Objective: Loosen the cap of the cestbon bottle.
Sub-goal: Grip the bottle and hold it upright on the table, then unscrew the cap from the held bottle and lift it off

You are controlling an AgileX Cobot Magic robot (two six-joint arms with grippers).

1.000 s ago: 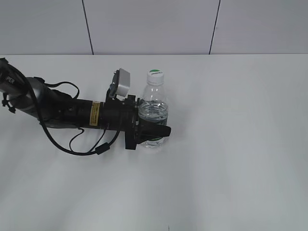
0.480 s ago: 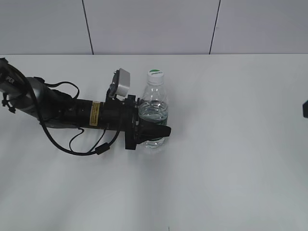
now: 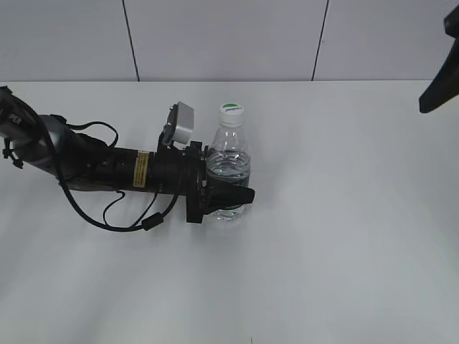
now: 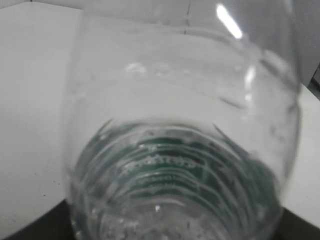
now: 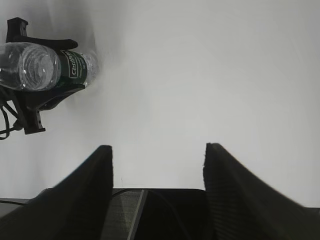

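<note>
Fingers of the left gripper [image 3: 228, 195] clasped the bottle [image 3: 231, 168] low on its green band, left of the table's [image 3: 344, 215] middle. Cap [image 3: 232, 110] sat on top. Farther right, the right gripper [image 5: 157, 165] hung open, empty.

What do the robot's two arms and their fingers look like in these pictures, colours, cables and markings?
The left arm is a black, rounded tube with a yellow warning sticker, loose black looping cables and a small grey box camera on top. Its gripper has black, flat, tapering fingers. The right gripper shows two broad black fingers with finely textured inner faces.
</note>
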